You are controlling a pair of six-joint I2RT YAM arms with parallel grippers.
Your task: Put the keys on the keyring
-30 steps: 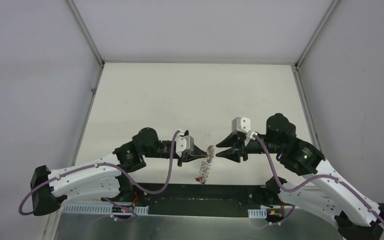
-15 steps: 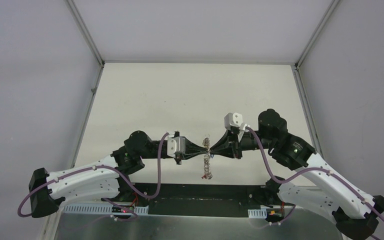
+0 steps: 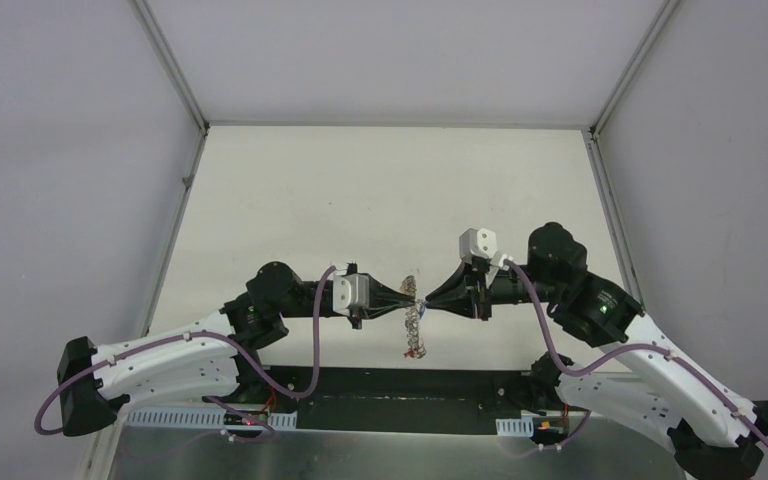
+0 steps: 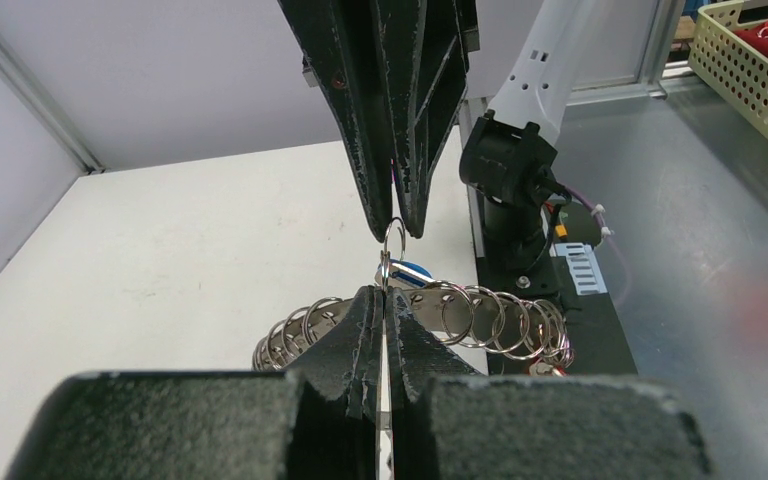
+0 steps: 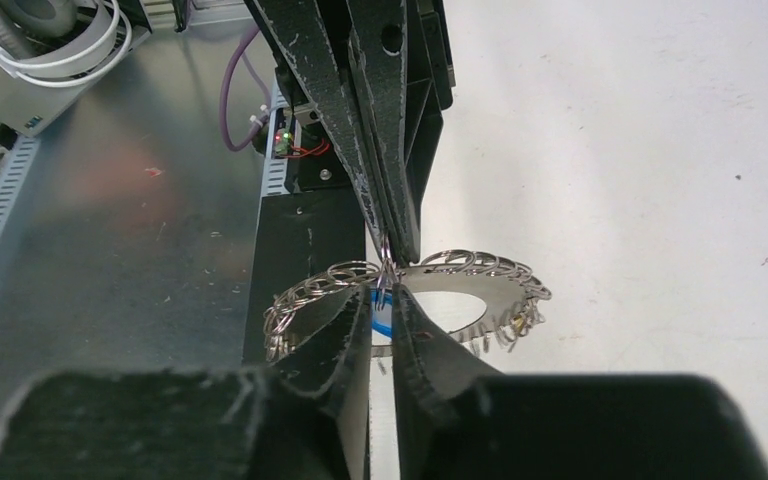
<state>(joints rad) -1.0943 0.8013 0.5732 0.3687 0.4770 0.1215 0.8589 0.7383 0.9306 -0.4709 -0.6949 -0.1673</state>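
Observation:
Both grippers meet tip to tip above the table's near edge. My left gripper (image 3: 410, 298) (image 4: 392, 298) is shut on a small split keyring (image 4: 392, 240) that stands upright between the two sets of tips. From it hangs a curved metal plate (image 4: 490, 318) (image 5: 505, 290) strung with several more rings. My right gripper (image 3: 429, 299) (image 5: 382, 300) is closing on that keyring, right by the blue tag. A red-tagged piece (image 3: 418, 352) dangles at the bunch's low end. A yellowish bit (image 5: 515, 322) hangs at the plate's rim; I cannot tell what it is.
Under the bunch runs the black base strip (image 3: 400, 385), with the metal bench (image 4: 720, 300) beyond it. A yellow basket (image 4: 750, 70) holding something red stands off the bench. White walls and a metal frame (image 3: 170, 70) enclose the white table (image 3: 380, 190).
The right gripper came in from the right and narrowed its jaws around the small keyring. Both arms rose slightly, and the tips now touch at the keyring.

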